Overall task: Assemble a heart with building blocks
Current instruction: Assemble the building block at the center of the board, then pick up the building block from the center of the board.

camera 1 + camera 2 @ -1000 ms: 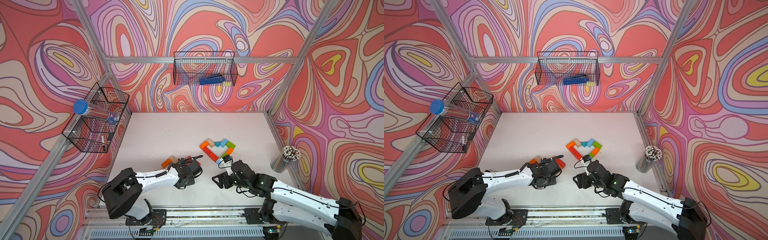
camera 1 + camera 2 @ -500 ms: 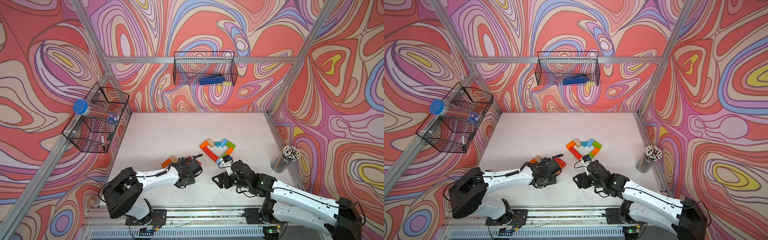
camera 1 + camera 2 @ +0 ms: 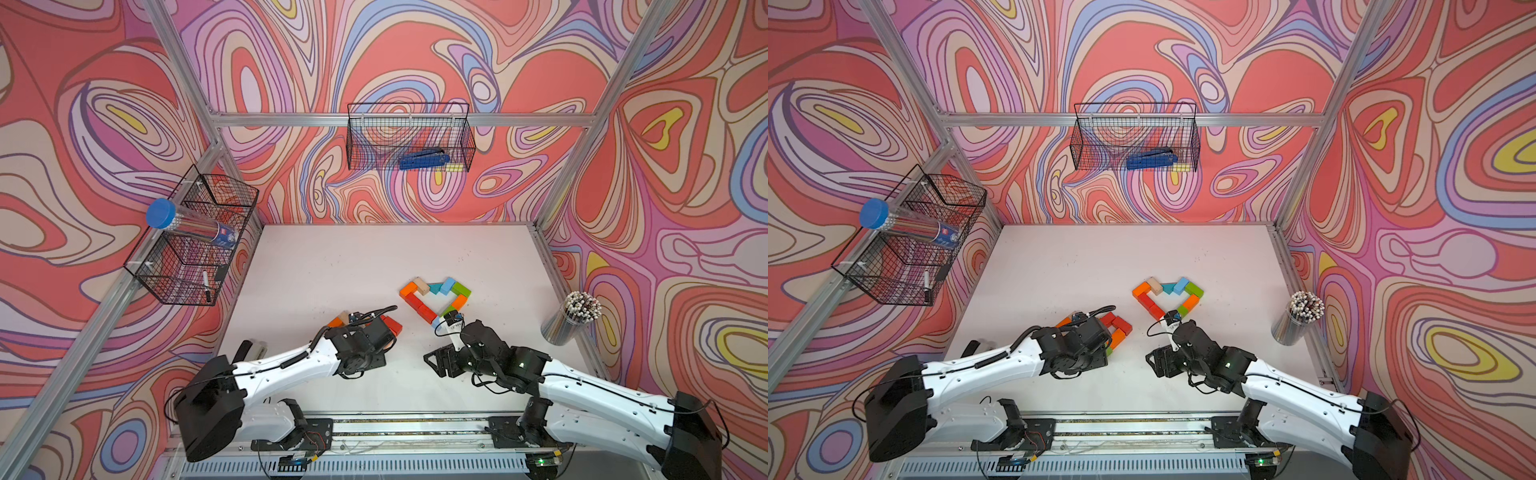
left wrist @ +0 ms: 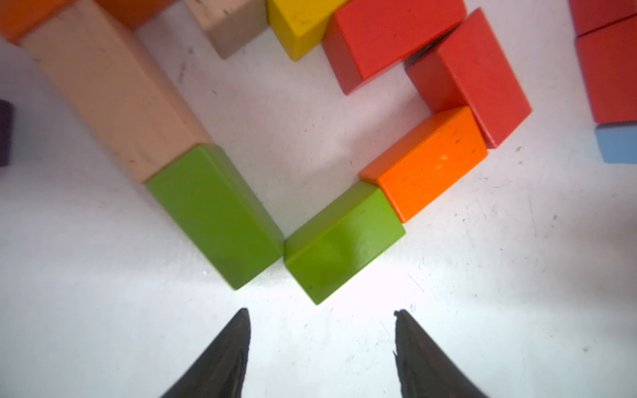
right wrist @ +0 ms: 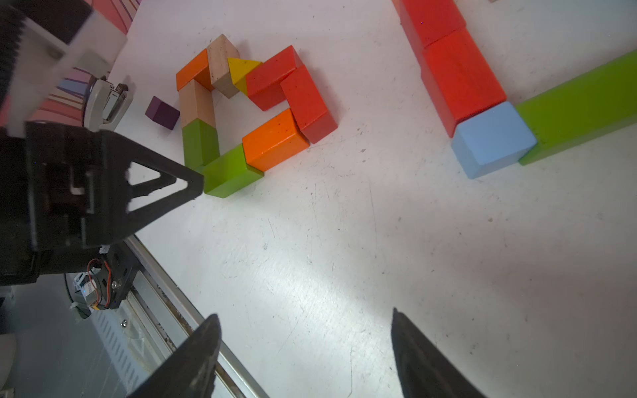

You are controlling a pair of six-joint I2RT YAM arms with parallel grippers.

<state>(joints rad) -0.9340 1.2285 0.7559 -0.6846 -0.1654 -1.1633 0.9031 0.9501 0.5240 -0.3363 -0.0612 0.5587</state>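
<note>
In the left wrist view my left gripper (image 4: 320,312) stands open over bare table, just short of a green block (image 4: 344,241). That block closes the point of a small heart outline with another green block (image 4: 213,213), an orange one (image 4: 427,162), red ones (image 4: 472,75), a yellow wedge (image 4: 300,24) and plain wood (image 4: 110,89). A second heart of building blocks (image 3: 415,305) lies to the right in both top views. My right gripper (image 5: 305,313) is open and empty above the table in front of it. One of the left fingers (image 5: 189,182) shows beside the green block (image 5: 231,172).
A purple cube (image 5: 162,112) and a stapler (image 5: 107,100) lie left of the small heart. A cup of pencils (image 3: 575,318) stands at the right edge. Wire baskets hang on the back wall (image 3: 409,137) and the left wall (image 3: 195,241). The front rail (image 3: 415,424) runs below both arms.
The left jaws have spread wider. The left gripper has risen a little; the right arm stands about where it was.
</note>
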